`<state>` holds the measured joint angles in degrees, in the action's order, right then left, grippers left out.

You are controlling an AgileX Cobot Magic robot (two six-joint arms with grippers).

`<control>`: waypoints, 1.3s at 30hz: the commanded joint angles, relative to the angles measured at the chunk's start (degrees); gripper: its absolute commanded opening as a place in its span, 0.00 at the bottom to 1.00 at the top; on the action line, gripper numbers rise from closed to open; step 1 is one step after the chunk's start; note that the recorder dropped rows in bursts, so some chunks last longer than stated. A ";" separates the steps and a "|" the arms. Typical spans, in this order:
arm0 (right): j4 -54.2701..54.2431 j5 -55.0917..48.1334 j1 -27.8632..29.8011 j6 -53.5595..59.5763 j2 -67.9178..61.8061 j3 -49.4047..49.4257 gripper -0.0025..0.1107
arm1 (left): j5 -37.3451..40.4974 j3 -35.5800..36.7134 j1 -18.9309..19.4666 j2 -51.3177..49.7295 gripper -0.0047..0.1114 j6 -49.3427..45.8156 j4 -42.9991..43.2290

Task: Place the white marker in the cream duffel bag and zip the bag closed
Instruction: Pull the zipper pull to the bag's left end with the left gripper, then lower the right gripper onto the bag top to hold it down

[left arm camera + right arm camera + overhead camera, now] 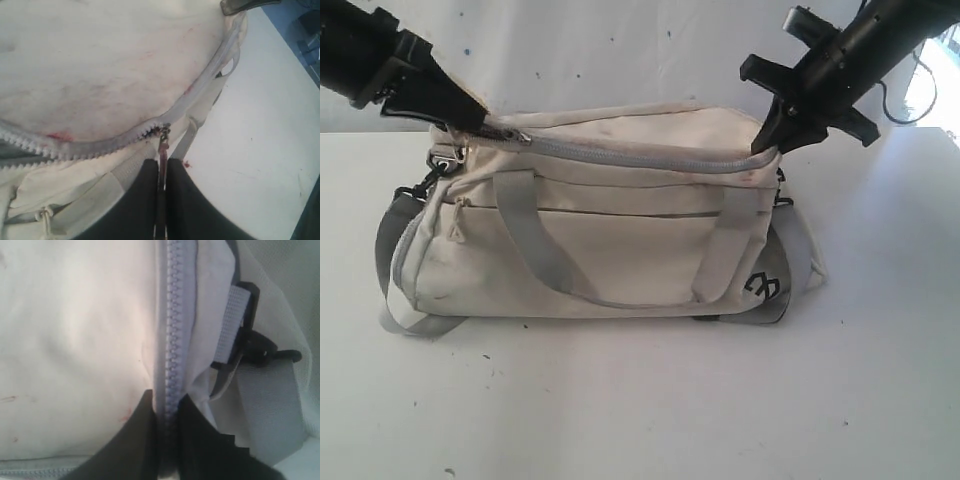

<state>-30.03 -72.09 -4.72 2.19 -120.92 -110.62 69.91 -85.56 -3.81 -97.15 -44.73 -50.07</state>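
Bag: grubby cream fabric duffel [610, 240], grey zip [650, 157] nearly shut, contents hidden
Left gripper [161, 165]: clamped on metal zip pull [163, 145]
Right gripper [166, 405]: pinching zip

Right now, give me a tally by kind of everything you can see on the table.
Bags: 1, the cream duffel bag
Tools: 0
Markers: 0 in view, no white marker visible
Total: 1
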 commanded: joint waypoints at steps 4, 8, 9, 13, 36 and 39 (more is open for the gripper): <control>-3.45 2.13 1.11 7.07 0.39 0.08 0.02 | 0.05 -0.17 -5.97 -0.89 0.04 -5.04 -2.54; -3.56 2.13 1.11 11.25 0.39 0.08 0.12 | 0.05 -0.17 -6.64 -0.79 0.04 -9.22 -6.56; -3.56 2.13 1.11 11.55 0.39 0.08 0.18 | 0.05 -0.17 -6.64 -0.79 0.04 -10.38 -8.20; -3.56 2.13 1.11 11.54 0.39 0.08 0.46 | 0.05 -0.17 -6.64 -0.79 0.04 -11.58 -12.36; 4.77 2.13 0.22 10.36 5.13 -0.14 0.60 | 0.05 -0.17 -6.64 -0.91 0.04 1.30 -6.91; 16.49 2.13 0.22 -2.19 5.47 -0.14 0.60 | 0.05 -0.17 -6.64 -0.91 0.04 1.30 -7.03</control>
<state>-20.60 -69.80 -4.61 7.88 -116.36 -110.62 69.49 -85.56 -10.19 -98.42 -43.64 -56.19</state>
